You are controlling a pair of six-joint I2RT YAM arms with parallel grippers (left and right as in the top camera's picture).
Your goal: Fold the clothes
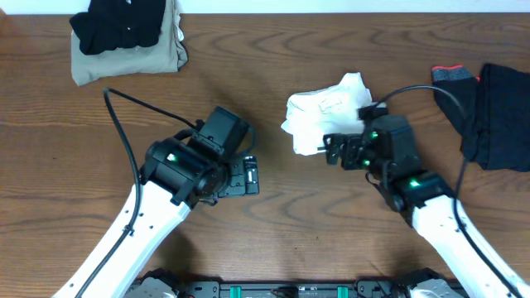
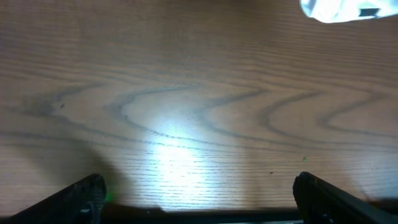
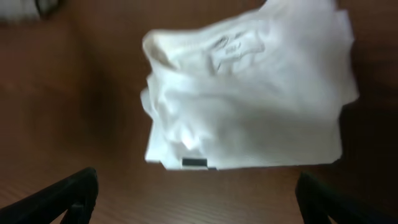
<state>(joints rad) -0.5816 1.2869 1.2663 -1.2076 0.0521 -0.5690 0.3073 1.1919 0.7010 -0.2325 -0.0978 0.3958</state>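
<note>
- At tabletop [image 1: 273, 66] centre, toward 1 o'clock: white shirt [image 1: 325, 112] bunched; right gripper [image 1: 330, 151] beside it, jaws apart, likely lining up a grasp
- Left gripper [image 1: 251, 175], jaws apart, empty, moves at 7 o'clock

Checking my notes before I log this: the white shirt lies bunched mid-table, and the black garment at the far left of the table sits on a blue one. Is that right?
Not quite. The overhead view shows the black garment sitting on a khaki garment, not a blue one. The white shirt does lie bunched mid-table.
</note>
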